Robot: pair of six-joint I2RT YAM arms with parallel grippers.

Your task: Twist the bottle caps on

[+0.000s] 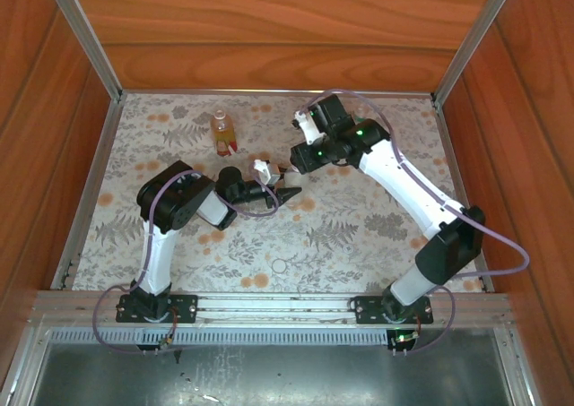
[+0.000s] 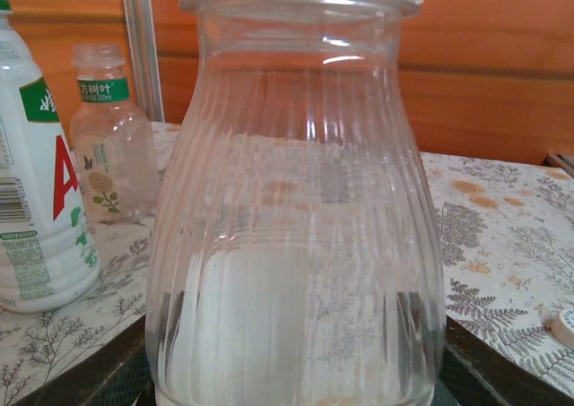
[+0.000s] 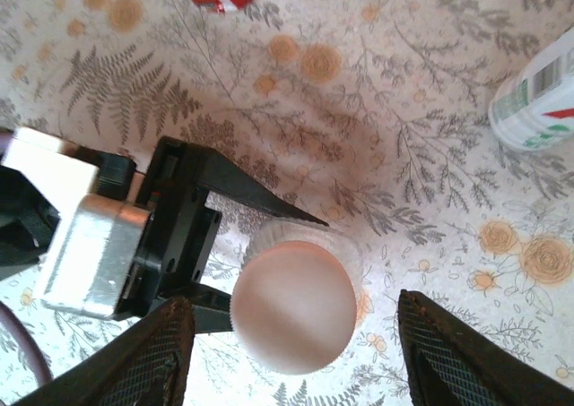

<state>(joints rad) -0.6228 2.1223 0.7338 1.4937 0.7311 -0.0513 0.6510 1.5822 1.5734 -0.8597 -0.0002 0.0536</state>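
White plastic, the cap [image 3: 291,312] sits on the neck of the ribbed clear bottle [image 2: 296,245] at mid-table. The left gripper [image 1: 287,194] clamps the bottle's body, and the right gripper [image 3: 294,339] stands with its fingers apart either side of the cap, touching nothing. I judge this one nearly done, though tightness can't be read; the smaller clear bottle [image 2: 108,146] behind shows a bare neck, and a loose cap [image 2: 563,325] lies on the table [image 2: 502,227].

Four bottles [image 2: 296,245], two white caps [image 3: 291,307]; two end effectors [image 3: 305,343]
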